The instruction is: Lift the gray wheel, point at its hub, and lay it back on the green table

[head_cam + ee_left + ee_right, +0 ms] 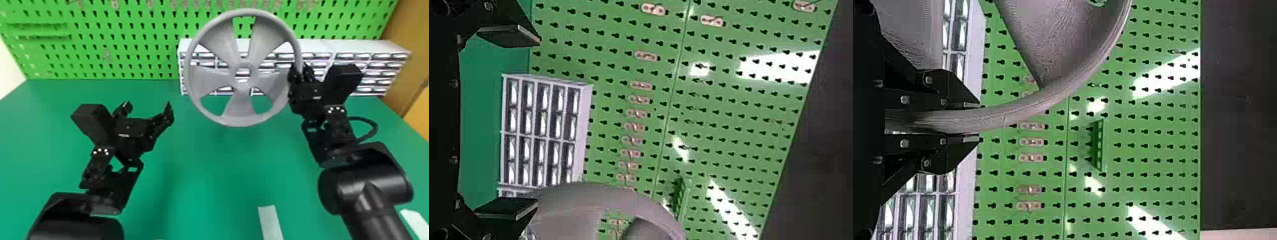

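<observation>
The gray wheel [240,110] is clasped upright by the forward-stretched right gripper [299,71]; the left gripper [148,108] is held spread near it.

Left gripper [148,109]: 2 black fingers [511,37] wide apart. Beyond: part of gray wheel [569,210], white drawer rack [585,125], green pegboard [729,107].

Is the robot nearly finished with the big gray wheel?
Partly. Lifting looks done: the wheel is above the green table, with its rim held by the right pincer. The left pincer is open, away from the hub, so I can't tell whether pointing is done. Laying the wheel down is left.
</observation>
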